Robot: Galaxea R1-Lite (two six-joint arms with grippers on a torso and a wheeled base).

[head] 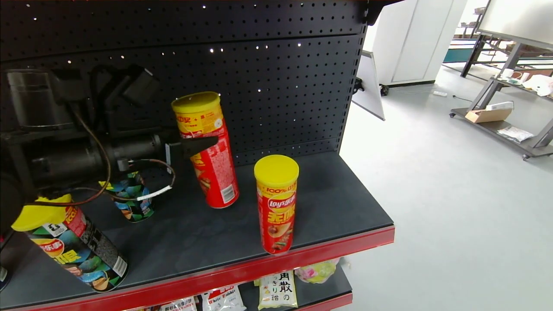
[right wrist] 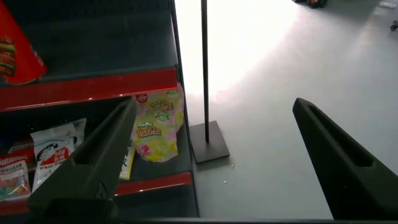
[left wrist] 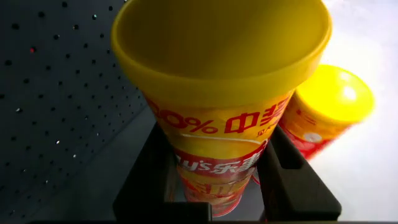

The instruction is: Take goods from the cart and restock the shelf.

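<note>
A red chip can with a yellow lid (head: 211,160) is held tilted in the air above the black shelf (head: 337,203). My left gripper (head: 207,143) is shut on its upper part; one finger crosses the front of the can. In the left wrist view the can (left wrist: 217,112) sits between the two black fingers (left wrist: 146,180), touching both. A second red can (head: 276,203) stands upright near the shelf's red front edge, to the right of the held one, and appears again (left wrist: 326,106) beyond it. My right gripper (right wrist: 217,162) is open and empty, low beside the lower shelf.
Two dark patterned cans stand at the shelf's left: one tilted at the front (head: 73,246), one behind the arm (head: 134,198). Snack bags (head: 276,289) lie on the lower shelf (right wrist: 155,127). A thin pole on a base plate (right wrist: 205,74) stands on the floor right of the shelf.
</note>
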